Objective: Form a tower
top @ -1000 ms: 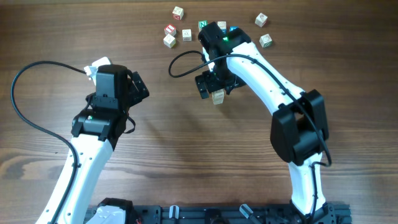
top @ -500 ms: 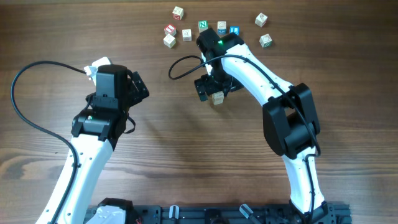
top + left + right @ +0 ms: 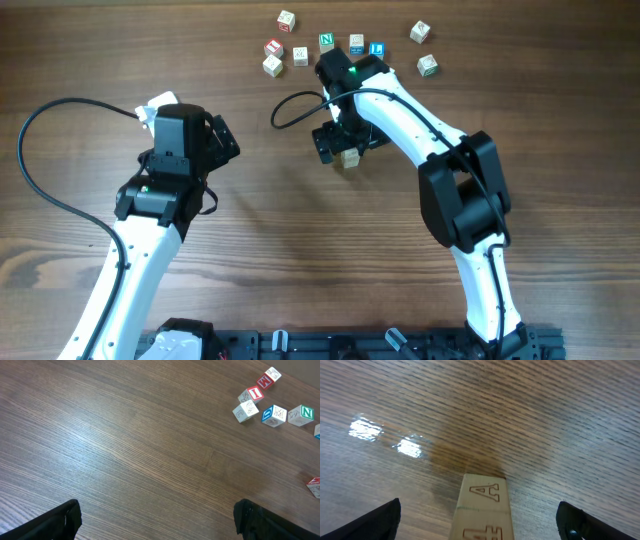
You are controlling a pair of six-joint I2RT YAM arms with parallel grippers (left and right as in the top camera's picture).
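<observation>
The tower (image 3: 482, 510) is a narrow stack of pale wooden cubes with brown letters. An "A" shows on the upper cube and a seam marks the cube below it. It stands between the wide-apart fingers of my right gripper (image 3: 481, 521), which is open and touches neither side. From overhead only a corner of the tower (image 3: 350, 158) peeks out under the right gripper (image 3: 343, 138). My left gripper (image 3: 222, 143) is at the left and open, and the left wrist view shows only bare wood between the fingers of the left gripper (image 3: 159, 522).
Several loose letter cubes lie along the far edge, among them a red one (image 3: 273, 47), a green "N" (image 3: 326, 41), a blue one (image 3: 376, 48) and one at the right (image 3: 428, 66). The left wrist view also shows the loose cubes (image 3: 274, 414). A black cable (image 3: 290, 100) loops beside the right arm.
The right arm's wrist and elbow have shifted slightly toward the near left, uncovering the green "N" and blue cubes. The tower and the left arm have not moved.
</observation>
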